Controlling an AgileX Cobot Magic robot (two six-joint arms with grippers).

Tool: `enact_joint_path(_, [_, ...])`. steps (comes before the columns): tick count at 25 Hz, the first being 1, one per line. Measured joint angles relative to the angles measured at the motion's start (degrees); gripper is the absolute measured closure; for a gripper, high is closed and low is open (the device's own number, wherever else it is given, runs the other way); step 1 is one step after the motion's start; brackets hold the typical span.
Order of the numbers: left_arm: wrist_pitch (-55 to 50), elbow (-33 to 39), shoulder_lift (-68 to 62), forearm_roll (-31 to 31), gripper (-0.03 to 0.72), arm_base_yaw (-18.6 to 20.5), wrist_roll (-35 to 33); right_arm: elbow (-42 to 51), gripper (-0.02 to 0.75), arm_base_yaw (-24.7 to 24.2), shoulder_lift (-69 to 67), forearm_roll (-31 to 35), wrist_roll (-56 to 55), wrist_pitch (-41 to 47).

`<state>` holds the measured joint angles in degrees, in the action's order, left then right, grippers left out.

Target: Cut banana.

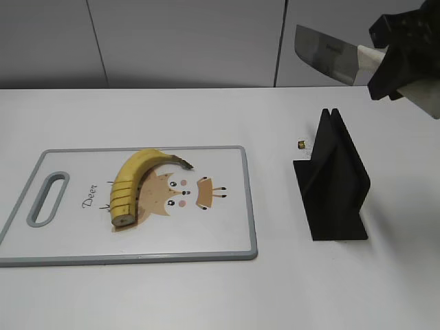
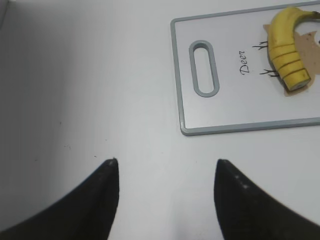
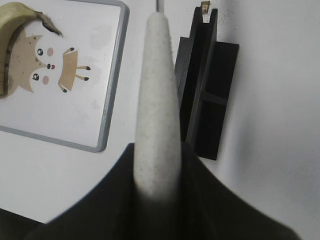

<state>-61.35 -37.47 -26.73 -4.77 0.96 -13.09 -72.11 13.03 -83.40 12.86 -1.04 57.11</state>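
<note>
Here we see the white table [image 1: 172, 295] with the cutting board [image 1: 227, 206] lying at about nine o'clock of the scene's middle. On the board's deer print rests the banana [image 1: 134, 182], its dark stem pointing toward three o'clock and its blunt end, toward six o'clock, already sliced into several rounds that sit together. At three o'clock of the board stands the black knife stand [image 1: 333, 182], with nothing in its slot. Our right gripper [image 3: 157, 170] is clamped on the pale handle of the knife [image 1: 323, 55], held high at one o'clock above the stand. Our left gripper [image 2: 165, 200] hangs spread and bare over the table, well apart from the board. We judge the cutting done; the next move calls for lining the blade with the stand's slot.
</note>
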Motion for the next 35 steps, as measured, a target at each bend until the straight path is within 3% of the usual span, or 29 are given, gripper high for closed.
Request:
enact_joint_path(4, [-0.8,4.8,10.4,-0.4,0.102,0.0,0.0,3.2,0.575,0.0,1.1,0.1,-2.4,-1.8])
enact_joint_path(12, [-4.3,6.2,26.0,-0.5,0.11,0.0,0.0,4.7,0.575,-0.1,1.3,-3.2,-6.3,-2.4])
enact_joint_path(22, [-1.0,8.9,27.1,-0.7,0.112,0.0,1.7,4.8,0.575,-0.1,1.3,-4.1,-8.6,-2.6])
enact_joint_path(28, [-0.8,9.0,27.1,-0.8,0.114,-3.4,1.8,5.9,0.575,-0.1,1.3,-4.1,-9.1,-2.6])
enact_joint_path(35, [-0.7,9.1,27.1,-0.8,0.114,-3.2,1.9,9.9,0.575,-0.1,1.4,-4.1,-9.2,-3.6])
